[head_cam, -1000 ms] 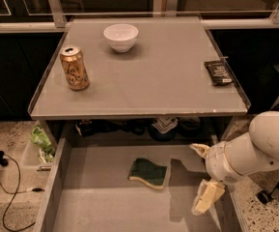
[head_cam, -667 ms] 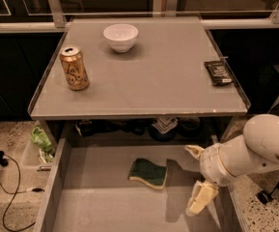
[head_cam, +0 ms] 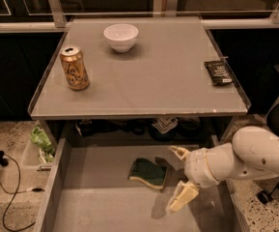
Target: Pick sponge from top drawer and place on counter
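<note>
The sponge [head_cam: 148, 173], dark green on top with a pale yellow edge, lies flat on the grey bottom of the pulled-out top drawer [head_cam: 95, 202], near its middle. My gripper [head_cam: 181, 176] is open, inside the drawer just right of the sponge. One pale finger [head_cam: 180, 152] is toward the back and the other finger [head_cam: 183, 196] toward the front, with the sponge's right end close to the gap between them. It holds nothing. The counter [head_cam: 153, 81] is the grey tabletop above the drawer.
On the counter stand a gold can [head_cam: 74, 67] at the left, a white bowl [head_cam: 120, 36] at the back and a black packet [head_cam: 218, 72] at the right edge. A green bag [head_cam: 41, 141] and black cables [head_cam: 4, 178] lie on the floor at left.
My gripper has moved left along the drawer, from its right side to right beside the sponge. The sponge has not moved.
</note>
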Tool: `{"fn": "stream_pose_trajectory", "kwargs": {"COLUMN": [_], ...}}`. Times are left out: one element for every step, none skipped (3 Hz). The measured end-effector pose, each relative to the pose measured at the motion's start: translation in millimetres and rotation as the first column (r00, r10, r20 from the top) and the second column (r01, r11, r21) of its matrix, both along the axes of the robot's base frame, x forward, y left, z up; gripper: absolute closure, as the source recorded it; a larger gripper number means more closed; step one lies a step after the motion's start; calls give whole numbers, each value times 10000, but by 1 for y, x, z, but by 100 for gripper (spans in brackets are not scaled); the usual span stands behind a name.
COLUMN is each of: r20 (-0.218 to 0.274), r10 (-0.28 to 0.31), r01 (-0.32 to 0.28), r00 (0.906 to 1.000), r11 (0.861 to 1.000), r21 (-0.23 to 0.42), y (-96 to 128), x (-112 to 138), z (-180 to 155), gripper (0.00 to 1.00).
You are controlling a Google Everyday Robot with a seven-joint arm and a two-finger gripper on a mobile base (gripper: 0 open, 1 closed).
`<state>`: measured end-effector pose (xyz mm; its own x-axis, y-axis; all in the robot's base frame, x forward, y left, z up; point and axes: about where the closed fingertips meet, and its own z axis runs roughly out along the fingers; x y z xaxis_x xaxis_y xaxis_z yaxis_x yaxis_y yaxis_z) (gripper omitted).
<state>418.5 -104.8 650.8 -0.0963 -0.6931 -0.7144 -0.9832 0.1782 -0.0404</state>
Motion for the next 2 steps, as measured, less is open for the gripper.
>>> {"fn": "stream_pose_trajectory", "kwargs": {"r20": [25,-43], "r10": [-290,-818], "r01": [288,819], "r00": [9996,9966], "r11": [9984,9956], "r21": [492,463], "y": [9,10], "x": [7,20], "z": [-11,-27], "gripper": [0,0]}}
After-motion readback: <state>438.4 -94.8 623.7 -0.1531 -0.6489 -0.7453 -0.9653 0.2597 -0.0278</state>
